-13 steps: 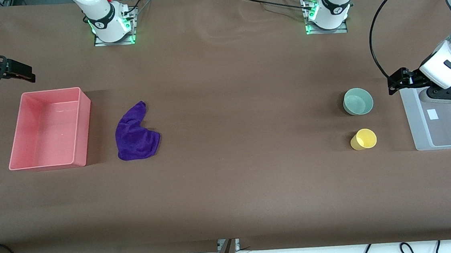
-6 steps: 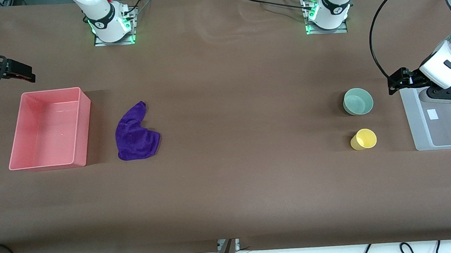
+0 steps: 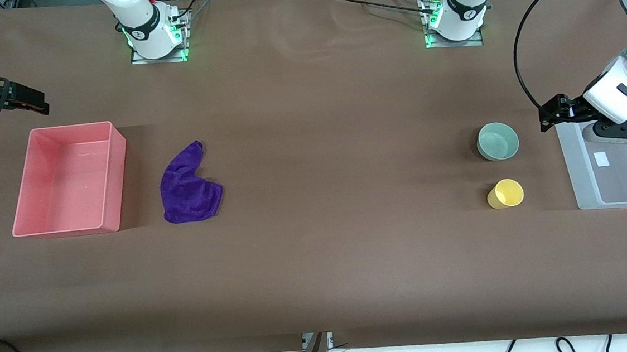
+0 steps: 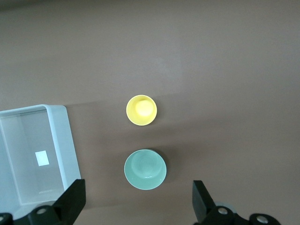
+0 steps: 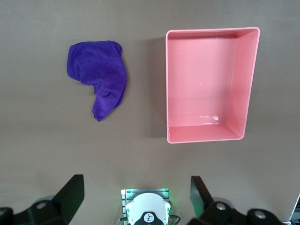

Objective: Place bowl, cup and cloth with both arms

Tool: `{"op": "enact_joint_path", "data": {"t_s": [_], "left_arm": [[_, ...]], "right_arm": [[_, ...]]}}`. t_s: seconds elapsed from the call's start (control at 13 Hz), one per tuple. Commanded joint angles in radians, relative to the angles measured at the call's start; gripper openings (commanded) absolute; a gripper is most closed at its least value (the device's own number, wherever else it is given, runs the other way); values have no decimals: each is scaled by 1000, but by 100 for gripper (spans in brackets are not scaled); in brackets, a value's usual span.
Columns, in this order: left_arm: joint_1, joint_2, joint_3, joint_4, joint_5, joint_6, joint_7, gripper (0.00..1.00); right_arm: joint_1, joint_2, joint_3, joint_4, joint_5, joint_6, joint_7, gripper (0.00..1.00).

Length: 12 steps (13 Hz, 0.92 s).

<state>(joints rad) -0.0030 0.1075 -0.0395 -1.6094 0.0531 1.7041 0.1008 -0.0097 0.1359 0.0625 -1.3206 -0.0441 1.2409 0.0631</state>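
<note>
The left gripper (image 4: 136, 206) hung open, raised at the left arm's end of the bench. The right gripper (image 5: 133, 199) hung open at the right arm's end.

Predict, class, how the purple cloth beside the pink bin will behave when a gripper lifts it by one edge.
The cloth lies crumpled with folds and an irregular outline, so it will probably droop and unfold rather than hold its shape. Its fuzzy surface suggests a gripper would not slip easily. It looks light for its size.

Both arms are white with rounded joints and black bands. Green lights glow at their bases. Black cables trail from them.
</note>
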Motion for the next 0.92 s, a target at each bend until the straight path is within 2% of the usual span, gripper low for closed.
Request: {"op": "enact_joint_path", "data": {"t_s": [0.0, 0.38, 0.69, 0.85], "left_arm": [[0, 0, 1, 22, -15, -24, -9, 100], [3, 3, 4, 19, -15, -24, -1, 100], [-8, 35, 1, 6, -13, -101, 13, 100], [9, 66, 6, -3, -12, -100, 112, 100]], "right_arm": [[-3, 4, -1, 18, -8, -9, -19, 100], [-1, 2, 2, 18, -10, -8, -17, 100], [-1, 42, 2, 17, -17, -6, -11, 100], [16, 62, 0, -40, -26, 73, -11, 100]]}}
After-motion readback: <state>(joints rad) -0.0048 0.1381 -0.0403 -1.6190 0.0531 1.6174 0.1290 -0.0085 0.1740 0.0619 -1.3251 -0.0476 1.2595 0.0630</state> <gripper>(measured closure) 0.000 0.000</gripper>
